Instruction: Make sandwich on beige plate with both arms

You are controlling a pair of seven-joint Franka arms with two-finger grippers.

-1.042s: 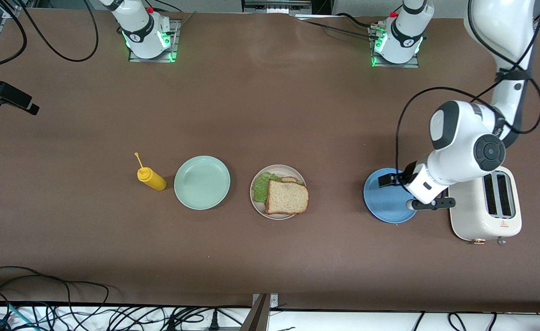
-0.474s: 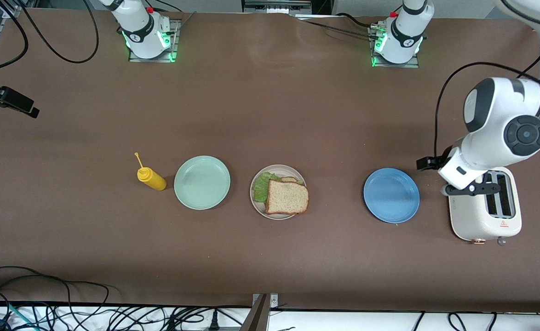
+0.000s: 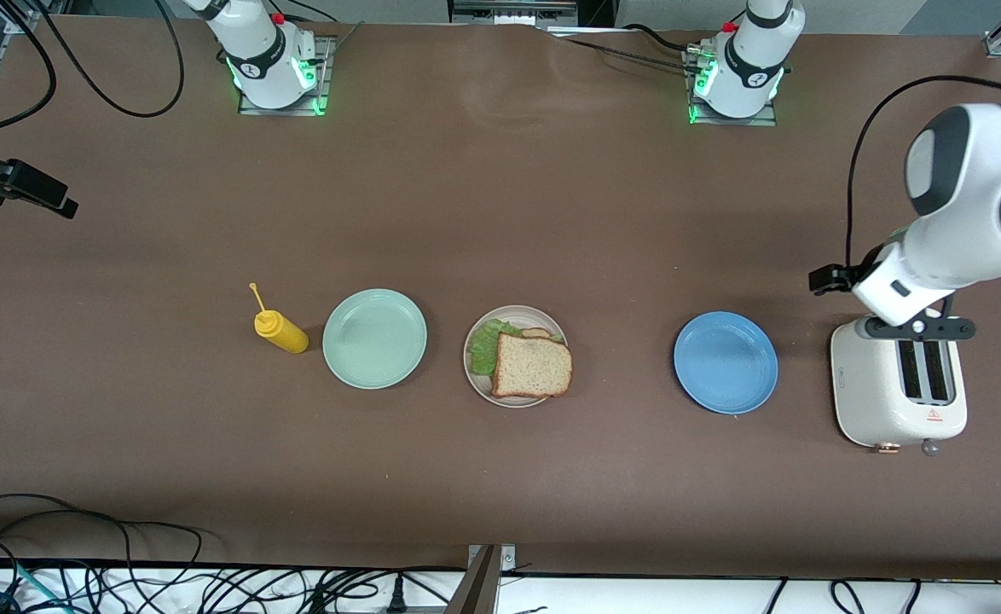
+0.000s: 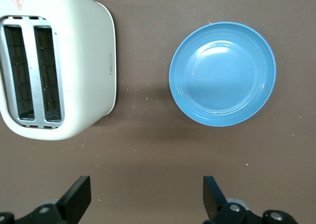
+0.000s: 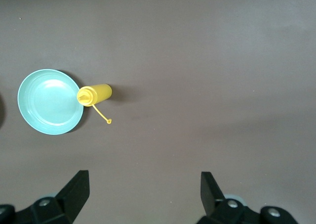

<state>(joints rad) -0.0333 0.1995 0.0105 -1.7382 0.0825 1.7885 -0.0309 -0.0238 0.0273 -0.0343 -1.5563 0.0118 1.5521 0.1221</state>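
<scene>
Sandwich (image 3: 528, 362) lies assembled on beige plate (image 3: 477, 375), mid-table, betw. mint green plate (image 3: 374, 338) and blue plate (image 3: 726, 362). Left gripper (image 4: 146, 200) hangs w/ fingers spread, empty, over bare table near toaster (image 3: 899, 386). Right gripper (image 5: 144, 197) likewise spread, empty, high over table near yellow bottle (image 5: 95, 95).

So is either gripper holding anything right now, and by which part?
Nothing is held. The left gripper and the right gripper are both open and empty.
</scene>
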